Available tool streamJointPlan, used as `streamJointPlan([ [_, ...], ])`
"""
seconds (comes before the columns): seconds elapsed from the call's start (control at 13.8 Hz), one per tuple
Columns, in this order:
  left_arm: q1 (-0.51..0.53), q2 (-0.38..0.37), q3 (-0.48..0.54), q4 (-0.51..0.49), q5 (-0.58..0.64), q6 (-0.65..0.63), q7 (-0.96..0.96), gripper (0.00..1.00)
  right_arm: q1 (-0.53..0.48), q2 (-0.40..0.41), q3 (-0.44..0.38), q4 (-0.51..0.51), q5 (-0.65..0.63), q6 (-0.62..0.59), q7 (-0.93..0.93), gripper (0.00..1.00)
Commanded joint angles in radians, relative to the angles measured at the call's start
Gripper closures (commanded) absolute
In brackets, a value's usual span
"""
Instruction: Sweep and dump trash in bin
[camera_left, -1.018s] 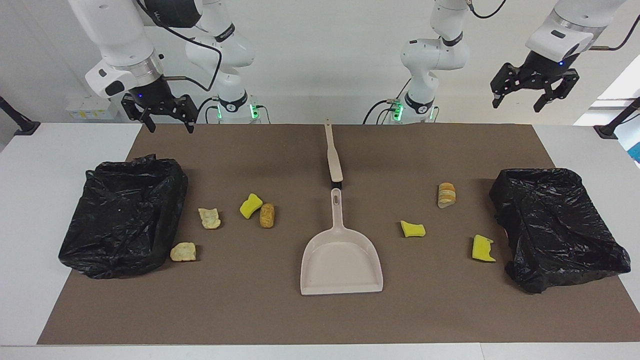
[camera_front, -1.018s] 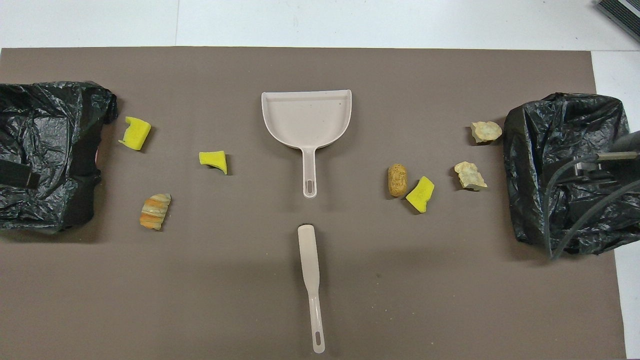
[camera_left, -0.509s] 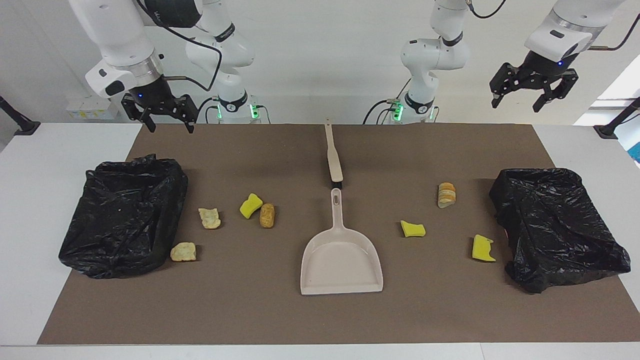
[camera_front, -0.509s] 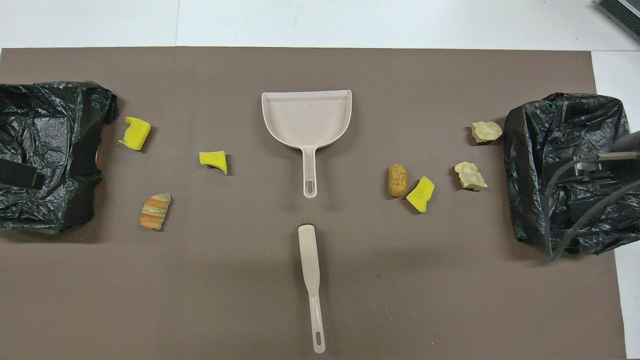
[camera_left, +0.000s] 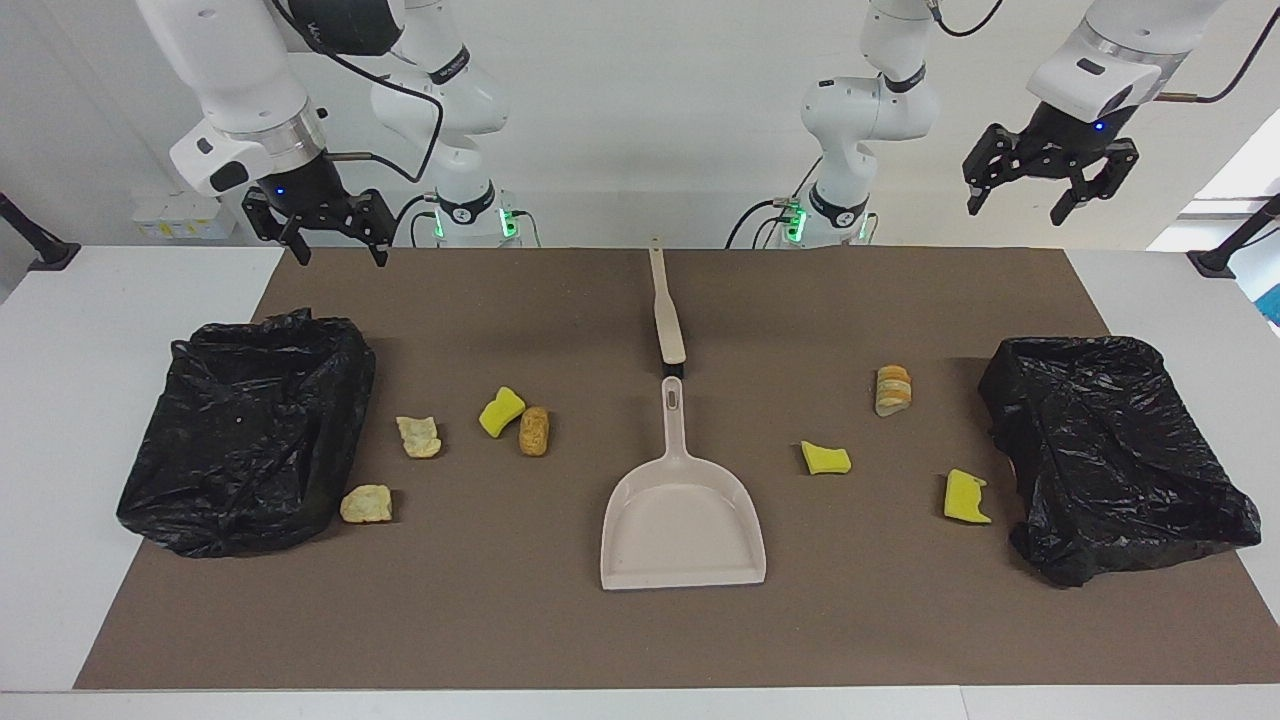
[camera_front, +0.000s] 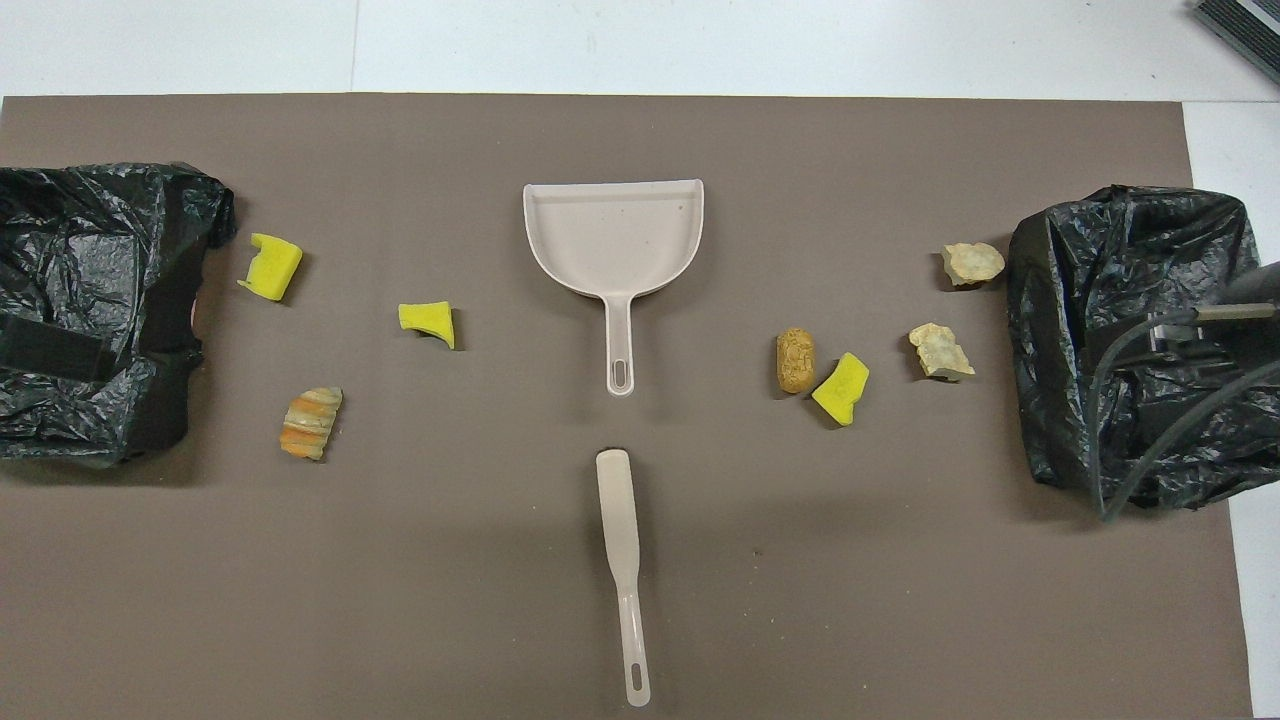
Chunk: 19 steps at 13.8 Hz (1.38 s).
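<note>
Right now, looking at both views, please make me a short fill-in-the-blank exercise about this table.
1. The number of yellow sponge chunks on the mat is ____.
2. The dustpan holds ____ scraps.
3. The brush lies ____ to the robots than the dustpan.
4. Both tools, left and right, hold ____.

Missing words: three; no; nearer; nothing

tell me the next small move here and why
Probably bring the left gripper over toward the brush. Both grippers hang open and empty, the left gripper higher; the dustpan lies untouched, and all seven scraps, the sponge chunks included, still sit on the mat.
</note>
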<state>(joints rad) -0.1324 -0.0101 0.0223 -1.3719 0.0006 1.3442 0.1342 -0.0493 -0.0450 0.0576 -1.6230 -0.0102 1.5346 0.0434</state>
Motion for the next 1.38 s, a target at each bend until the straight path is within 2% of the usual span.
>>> streamJointPlan([
  [0.0, -0.015, -0.048, -0.005, -0.07, -0.002, 0.024, -0.011, 0.0, -0.011, -0.018, 0.002, -0.02, 0.027, 0.013, 0.012, 0.0],
  [0.15, -0.035, -0.083, -0.03, -0.122, -0.002, 0.044, -0.056, 0.0, -0.009, -0.018, 0.002, -0.021, 0.027, 0.013, 0.01, 0.0],
  [0.29, -0.103, -0.112, -0.035, -0.189, -0.002, 0.079, -0.158, 0.0, -0.011, -0.018, 0.002, -0.021, 0.027, 0.015, 0.012, 0.0],
  [0.51, -0.221, -0.178, -0.036, -0.353, -0.016, 0.199, -0.235, 0.0, -0.009, -0.018, 0.002, -0.021, 0.027, 0.013, 0.01, 0.0],
  [0.65, -0.306, -0.197, -0.036, -0.464, -0.031, 0.268, -0.322, 0.0, -0.011, -0.018, 0.002, -0.02, 0.027, 0.013, 0.01, 0.0],
  [0.87, -0.429, -0.195, -0.038, -0.585, -0.034, 0.41, -0.516, 0.0, -0.009, -0.018, 0.002, -0.021, 0.027, 0.013, 0.01, 0.0],
  [1.16, -0.576, -0.163, -0.038, -0.745, -0.039, 0.622, -0.671, 0.0, -0.009, -0.021, 0.002, -0.021, 0.018, 0.004, 0.01, 0.0],
  [1.24, -0.604, -0.142, -0.038, -0.765, -0.039, 0.654, -0.704, 0.0, -0.009, -0.024, 0.004, -0.024, 0.019, 0.004, 0.01, 0.0],
  [1.31, -0.652, -0.078, -0.036, -0.773, -0.039, 0.693, -0.746, 0.0, -0.008, -0.022, 0.004, -0.025, 0.024, 0.009, 0.01, 0.0],
])
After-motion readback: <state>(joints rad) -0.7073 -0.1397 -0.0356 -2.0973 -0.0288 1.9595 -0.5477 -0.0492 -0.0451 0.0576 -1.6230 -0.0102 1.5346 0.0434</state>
